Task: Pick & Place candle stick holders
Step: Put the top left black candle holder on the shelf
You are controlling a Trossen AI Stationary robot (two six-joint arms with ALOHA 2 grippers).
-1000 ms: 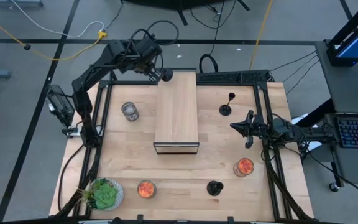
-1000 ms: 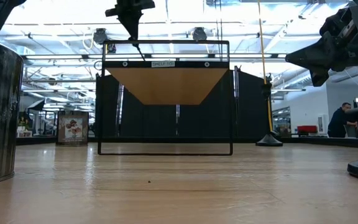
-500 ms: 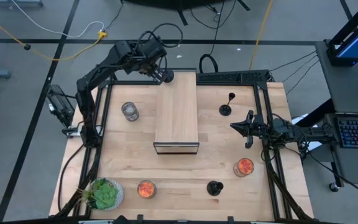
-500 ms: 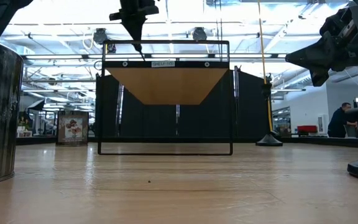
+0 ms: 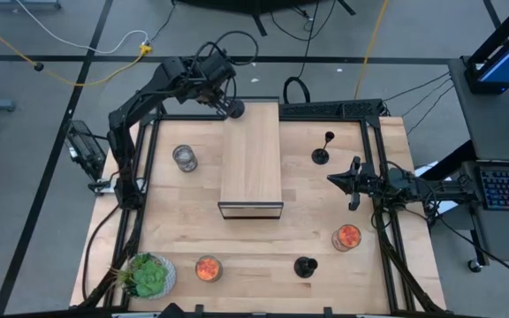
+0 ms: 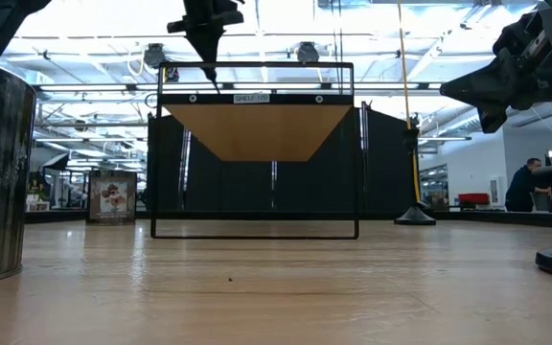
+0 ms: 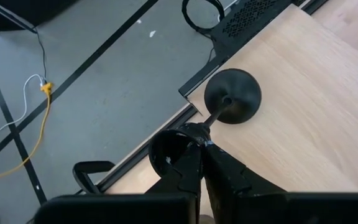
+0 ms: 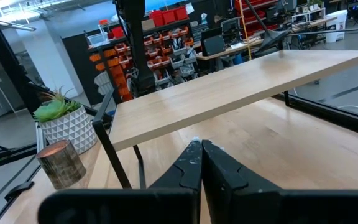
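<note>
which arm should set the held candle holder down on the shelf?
Left. Its tool is shut on the candle holder over the shelf's far corner. The right tool waits shut, empty, beside the shelf.

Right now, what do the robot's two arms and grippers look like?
Both arms are dark, jointed and slender, with black cables looping off them. The left gripper has two narrow black fingers tapering to a point. The right gripper looks the same: two thin black tapering fingers.
</note>
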